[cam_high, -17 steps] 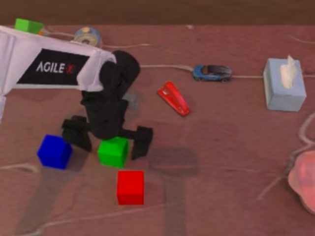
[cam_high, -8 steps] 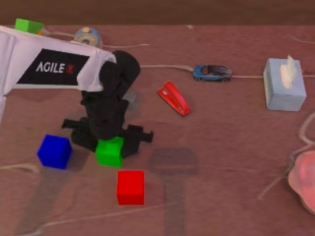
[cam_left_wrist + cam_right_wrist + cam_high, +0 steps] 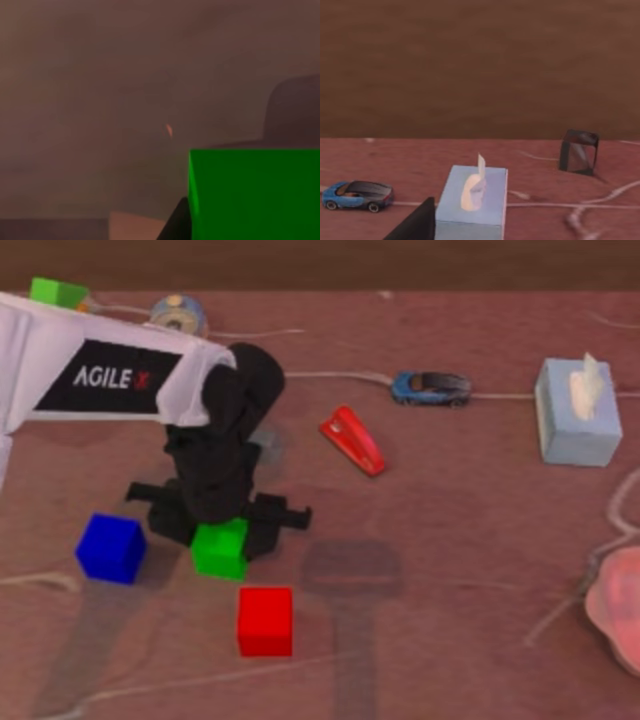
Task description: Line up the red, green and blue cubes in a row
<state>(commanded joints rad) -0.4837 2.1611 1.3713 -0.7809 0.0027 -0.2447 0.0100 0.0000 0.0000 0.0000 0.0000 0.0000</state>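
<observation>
Green cube (image 3: 222,549) pinched between the two black fingers of the left gripper (image 3: 222,527), directly under the wrist, at the table's left-centre. Clamped from either side along the table's left-right line, top and near face showing. Fills one corner of the left wrist view (image 3: 255,195), flat bright green, edges crisp, matte, no marks.

Blue cube (image 3: 111,548) just off to the left, level with the green one, a clear gap between them. Red cube (image 3: 265,621) to the right and nearer the front edge (out of line with the other two, and not touching the green). All three the same size, plain faces, sitting square-ish to the table.

The relation that matters: blue and green already share a line across the table, red sits below it. Judging from that, either green comes down toward red's line or red goes up to green's. Left arm plainly the nearer one for all three.

Right gripper not seen in the top view; right wrist view looks out over a blue tissue box (image 3: 471,205) and a blue toy car (image 3: 357,195), well clear of the cubes.
</observation>
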